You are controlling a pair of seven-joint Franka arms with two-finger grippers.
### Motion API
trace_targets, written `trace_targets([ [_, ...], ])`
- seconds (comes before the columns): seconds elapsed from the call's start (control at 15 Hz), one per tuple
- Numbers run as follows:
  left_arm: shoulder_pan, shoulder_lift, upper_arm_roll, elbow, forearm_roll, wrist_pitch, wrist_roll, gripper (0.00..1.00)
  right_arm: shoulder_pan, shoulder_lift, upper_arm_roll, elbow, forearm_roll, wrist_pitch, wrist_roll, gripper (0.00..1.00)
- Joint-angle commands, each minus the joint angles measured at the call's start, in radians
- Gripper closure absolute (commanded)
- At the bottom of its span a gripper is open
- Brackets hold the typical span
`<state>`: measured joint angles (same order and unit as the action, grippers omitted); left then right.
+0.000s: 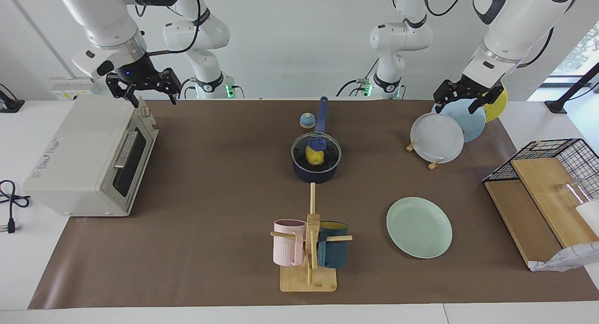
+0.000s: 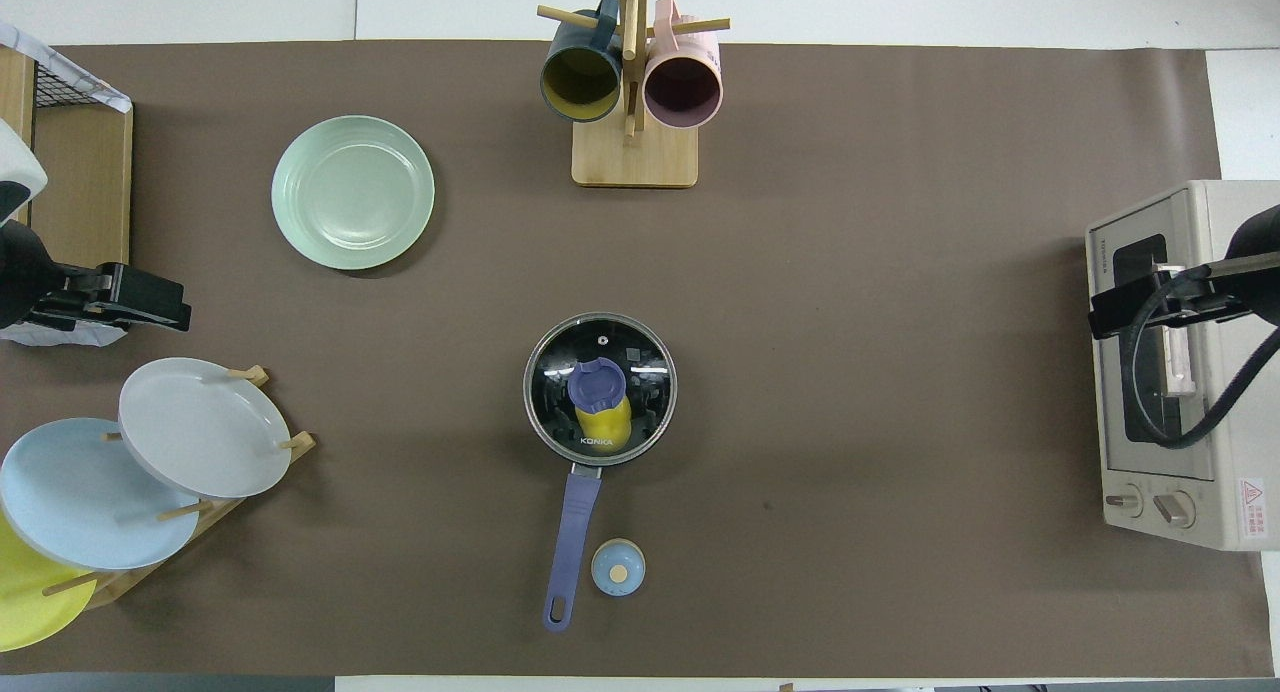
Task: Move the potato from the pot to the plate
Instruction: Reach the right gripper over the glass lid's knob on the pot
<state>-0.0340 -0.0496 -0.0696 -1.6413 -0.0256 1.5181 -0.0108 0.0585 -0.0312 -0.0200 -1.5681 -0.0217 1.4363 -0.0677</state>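
Note:
The navy-blue pot stands mid-table, its long handle pointing toward the robots; it also shows in the overhead view. A glass lid with a blue knob covers it. The yellow potato lies inside, seen through the lid. The mint-green plate lies bare, farther from the robots, toward the left arm's end. My left gripper is open and empty near the plate rack. My right gripper is open and empty over the toaster oven.
A toaster oven stands at the right arm's end. A wooden rack holds grey-white, light blue and yellow plates. A mug stand carries a pink and a teal mug. A small blue round object lies beside the pot handle. A wire basket stands at the left arm's end.

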Motion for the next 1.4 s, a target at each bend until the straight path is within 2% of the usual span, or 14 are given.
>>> trace_targets([
  [0.0,0.014,-0.015,-0.012,-0.008,0.007,-0.009,-0.006,0.0,-0.008,-0.024,0.003,-0.029,0.012,0.024,0.016,0.0],
  [0.33,0.014,-0.015,-0.012,-0.008,0.009,-0.009,-0.006,0.0,0.0,-0.024,0.005,-0.032,0.012,0.041,0.029,0.0],
  [0.67,0.014,-0.015,-0.012,-0.009,0.007,-0.009,-0.006,0.0,0.081,-0.021,0.008,-0.033,0.026,0.079,0.075,0.0],
  [0.93,0.014,-0.015,-0.012,-0.009,0.007,-0.009,-0.006,0.0,0.251,0.028,0.011,-0.023,0.051,0.142,0.3,0.0],
  [1.13,0.014,-0.015,-0.012,-0.009,0.009,-0.009,-0.006,0.0,0.39,0.118,0.012,0.02,0.065,0.186,0.443,0.0],
  [1.33,0.014,-0.015,-0.012,-0.008,0.007,-0.009,-0.006,0.0,0.507,0.218,0.012,0.049,0.056,0.287,0.596,0.0],
])
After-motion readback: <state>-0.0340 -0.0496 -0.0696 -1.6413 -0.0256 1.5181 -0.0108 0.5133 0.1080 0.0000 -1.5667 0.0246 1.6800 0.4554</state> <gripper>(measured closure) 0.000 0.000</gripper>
